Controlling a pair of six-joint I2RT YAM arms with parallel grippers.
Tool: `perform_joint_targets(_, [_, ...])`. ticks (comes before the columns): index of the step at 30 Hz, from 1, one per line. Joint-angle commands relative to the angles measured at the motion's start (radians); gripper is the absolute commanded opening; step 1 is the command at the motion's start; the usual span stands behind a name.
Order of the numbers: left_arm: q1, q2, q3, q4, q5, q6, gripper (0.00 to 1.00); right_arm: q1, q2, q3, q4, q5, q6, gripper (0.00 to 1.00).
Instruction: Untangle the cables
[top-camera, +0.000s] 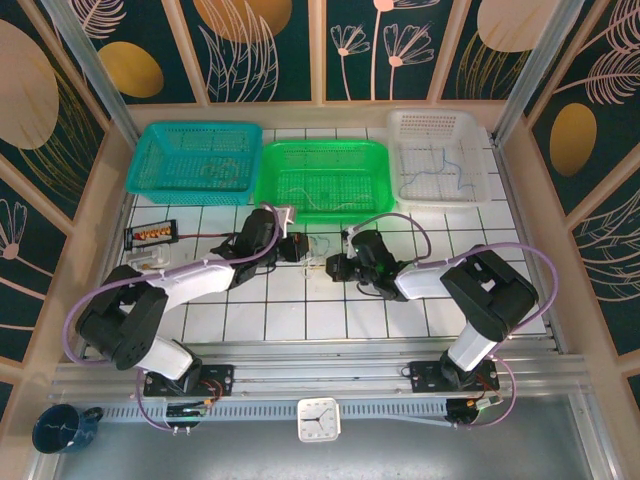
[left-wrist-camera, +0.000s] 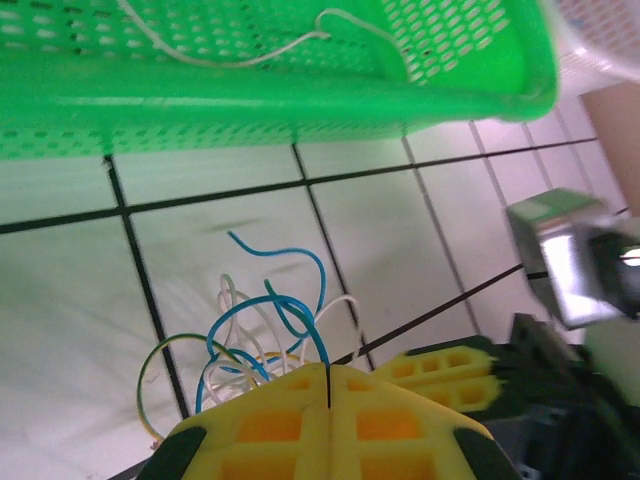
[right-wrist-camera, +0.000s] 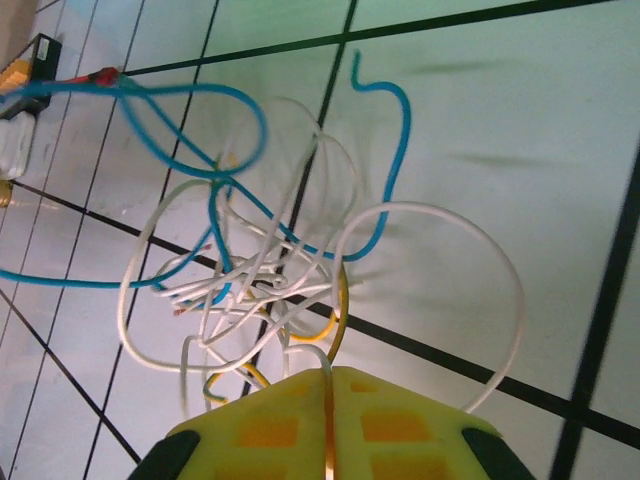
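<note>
The cables (top-camera: 318, 257) lie as a small loose clump on the surface (top-camera: 300, 322), about mid-width and just in front of the green basket (top-camera: 322, 178) at the far edge. The left hand (left-wrist-camera: 328, 372) reaches the clump from one side. Its yellow fingers are pressed together, and a blue strand runs down into the seam between them — pinched there. Blue, white and yellowish loops rise just beyond the tips. The right hand (right-wrist-camera: 328, 374) comes from the opposite side, also pressed shut, with a white strand entering its seam. The tangle (white loops crossed by blue, one yellow strand beneath) spreads over the tiles right ahead of it — the two hands almost touching.
</note>
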Motion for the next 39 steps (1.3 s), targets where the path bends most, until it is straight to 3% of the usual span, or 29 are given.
perform_joint_targets(1, [-0.006,-0.045,0.029,0.075,0.045,-0.053,0.0,-0.018,0.001,-0.02,0.032,0.03,-0.014,0.07])
perform_joint_targets(13, [-0.005,-0.143,-0.039,0.343,0.093,-0.18,0.0,-0.076,0.003,-0.043,0.032,0.041,-0.04,0.06])
perform_joint_targets(22, [-0.005,-0.205,-0.071,0.445,0.082,-0.203,0.0,-0.089,0.01,-0.051,0.035,0.035,-0.041,0.07])
perform_joint_targets(26, [-0.006,-0.202,-0.074,0.446,0.084,-0.2,0.0,-0.09,-0.021,-0.04,0.001,0.037,-0.05,0.18])
perform_joint_targets(30, [-0.005,-0.189,-0.084,0.45,0.081,-0.2,0.0,-0.09,-0.08,-0.017,-0.069,0.061,-0.077,0.37])
perform_joint_targets(39, [-0.005,-0.179,-0.095,0.466,0.08,-0.204,0.0,-0.118,-0.248,0.01,-0.197,0.105,-0.126,0.49])
